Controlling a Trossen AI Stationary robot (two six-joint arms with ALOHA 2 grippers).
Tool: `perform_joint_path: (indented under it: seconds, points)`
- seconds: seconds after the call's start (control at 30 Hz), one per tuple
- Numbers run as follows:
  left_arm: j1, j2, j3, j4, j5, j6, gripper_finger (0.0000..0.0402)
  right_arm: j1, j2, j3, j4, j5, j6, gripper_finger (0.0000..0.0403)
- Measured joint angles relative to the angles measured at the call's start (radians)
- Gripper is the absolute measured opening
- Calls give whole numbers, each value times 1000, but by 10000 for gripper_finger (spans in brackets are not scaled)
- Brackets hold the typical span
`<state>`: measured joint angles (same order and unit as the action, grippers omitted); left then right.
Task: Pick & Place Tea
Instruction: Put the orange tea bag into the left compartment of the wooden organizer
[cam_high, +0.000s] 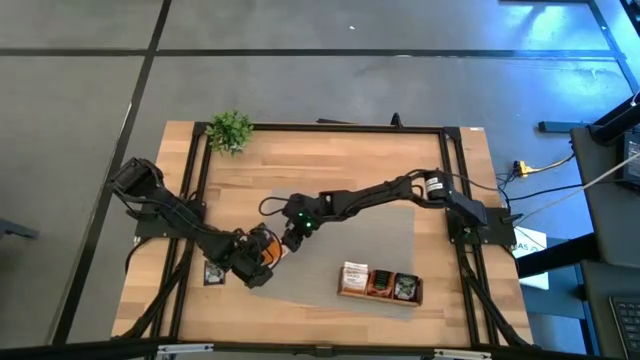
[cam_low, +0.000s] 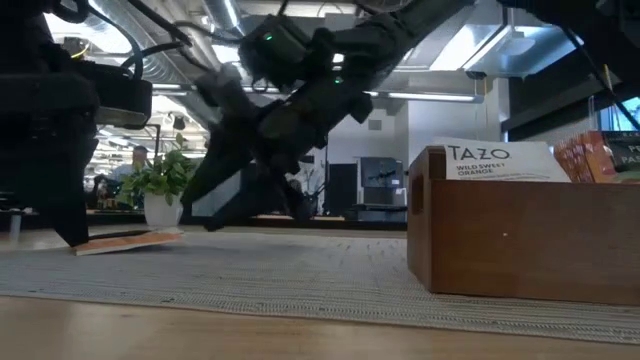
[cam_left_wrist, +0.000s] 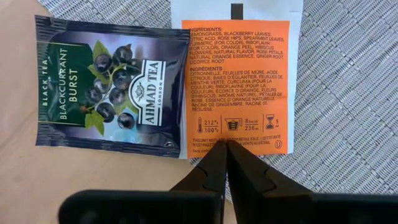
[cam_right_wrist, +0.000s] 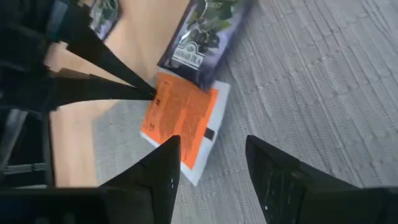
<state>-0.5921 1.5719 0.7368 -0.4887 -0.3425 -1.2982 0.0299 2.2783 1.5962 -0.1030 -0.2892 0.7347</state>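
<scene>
Orange sachet (cam_right_wrist: 181, 121) pinched by closed left hand (cam_left_wrist: 226, 144); right hand (cam_right_wrist: 211, 163) wide above it

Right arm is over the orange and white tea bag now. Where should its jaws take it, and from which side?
Grip the white-edged end of the orange tea bag that lies on the grey mat, coming down from above. The left gripper pins the opposite edge and the blackcurrant tea bag overlaps another, so only the end facing the right gripper looks free.
</scene>
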Motion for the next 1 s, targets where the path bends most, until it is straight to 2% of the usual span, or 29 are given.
perform_joint_path:
  seconds: [0.1, 0.23, 0.7, 1.0]
  points:
    - [0, 0, 0, 0, -3, 0, 12, 0, 28, 51, -59, -1, -12, 182]
    - [-1, 0, 0, 0, -4, 1, 12, 0, 40, 83, -49, -24, -7, 182]
    - [-1, 57, 3, 77, -39, -6, 12, 1, 52, 83, -70, -21, 16, 182]
    - [-1, 58, 2, 76, -35, -8, 11, 1, 75, 83, -59, -105, 47, 182]
